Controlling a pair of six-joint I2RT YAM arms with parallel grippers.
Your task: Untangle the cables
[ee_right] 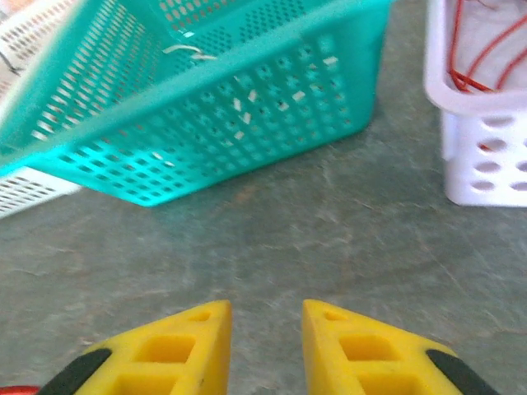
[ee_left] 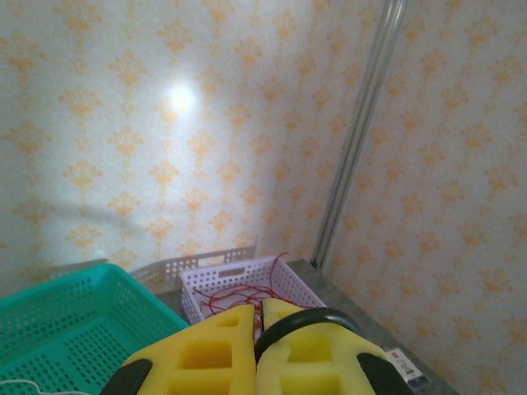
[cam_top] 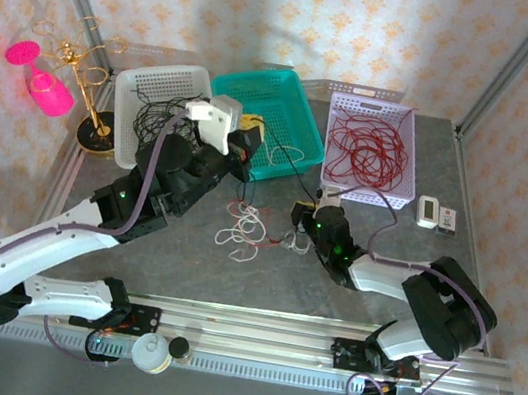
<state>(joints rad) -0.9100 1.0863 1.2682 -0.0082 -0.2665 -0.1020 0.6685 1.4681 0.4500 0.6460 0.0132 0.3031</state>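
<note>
Jaws of the left gripper (ee_left: 258, 309) pinch a black cable (ee_left: 317, 311) at twelve o'clock from the white cables (cam_top: 244, 227), while the right gripper (ee_right: 266, 306), at two o'clock, stands with jaws apart.

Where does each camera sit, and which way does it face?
Top external: above and behind the bases, looking down on the table; left arm and right arm show.
Left wrist: raised, facing the wall over the teal basket and lilac basket; shut jaws pinch a black cable.
Right wrist: low, facing the teal basket across the table; open jaws.
Shared: both wrist views catch the teal and lilac baskets.
</note>
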